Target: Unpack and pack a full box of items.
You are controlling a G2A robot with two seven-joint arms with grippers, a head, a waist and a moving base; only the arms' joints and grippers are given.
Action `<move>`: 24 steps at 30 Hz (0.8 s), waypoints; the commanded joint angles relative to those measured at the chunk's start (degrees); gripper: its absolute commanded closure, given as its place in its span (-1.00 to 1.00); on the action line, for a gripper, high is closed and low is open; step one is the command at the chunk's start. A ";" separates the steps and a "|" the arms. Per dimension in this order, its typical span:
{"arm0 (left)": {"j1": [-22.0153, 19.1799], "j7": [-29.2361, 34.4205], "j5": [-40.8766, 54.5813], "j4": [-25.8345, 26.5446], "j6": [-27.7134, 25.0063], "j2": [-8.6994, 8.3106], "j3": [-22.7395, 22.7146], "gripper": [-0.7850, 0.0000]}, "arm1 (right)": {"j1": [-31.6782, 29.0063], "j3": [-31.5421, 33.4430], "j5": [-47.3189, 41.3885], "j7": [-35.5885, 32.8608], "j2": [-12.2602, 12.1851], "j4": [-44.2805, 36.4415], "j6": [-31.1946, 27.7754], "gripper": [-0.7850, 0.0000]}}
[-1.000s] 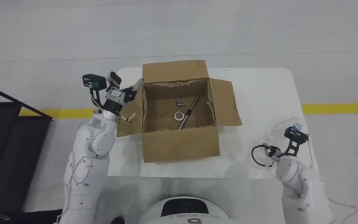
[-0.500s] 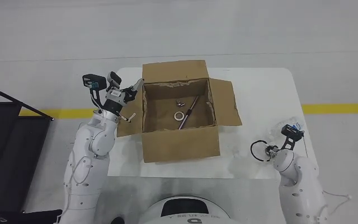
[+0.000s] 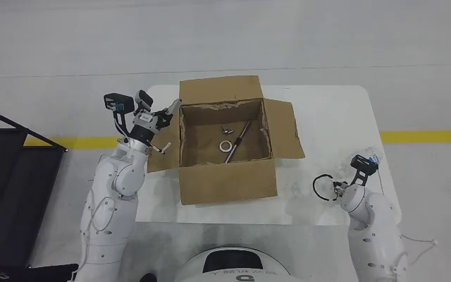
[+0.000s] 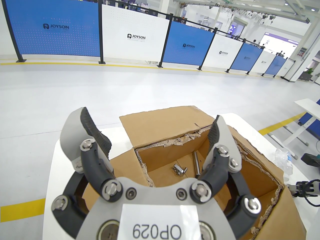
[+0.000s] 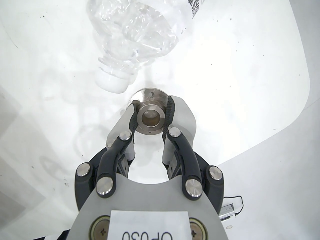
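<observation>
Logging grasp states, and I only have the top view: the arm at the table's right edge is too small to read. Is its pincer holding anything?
Observer: Yes. The right pincer is shut on a short metal collar with a round bore.
Operator: What is the clear shape beside it?
Observer: A crumpled clear plastic bottle lying on the table. Its white cap is close to the collar; I cannot tell whether they touch.
Operator: And the other arm?
Observer: The left pincer is open and empty, at the left side of the cardboard box.
</observation>
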State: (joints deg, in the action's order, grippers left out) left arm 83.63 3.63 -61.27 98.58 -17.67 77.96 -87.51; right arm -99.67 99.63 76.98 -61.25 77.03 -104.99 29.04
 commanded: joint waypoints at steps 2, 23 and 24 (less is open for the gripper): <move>0.00 0.00 0.01 0.00 0.00 0.00 0.00 -1.00 | -0.06 0.39 -0.02 -0.04 0.02 -0.34 0.04 1.00; 0.00 0.00 0.01 0.00 0.00 0.00 0.00 -1.00 | -21.25 13.62 -41.36 23.49 2.43 -26.69 -14.91 1.00; 0.00 0.00 0.01 0.00 0.00 0.00 0.00 -1.00 | -22.14 14.14 -44.53 24.26 2.54 -27.18 -17.29 1.00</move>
State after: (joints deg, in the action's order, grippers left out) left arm 83.63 3.63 -61.27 98.58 -17.67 77.96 -87.51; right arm -120.94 113.21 38.16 -37.88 79.47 -131.73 14.65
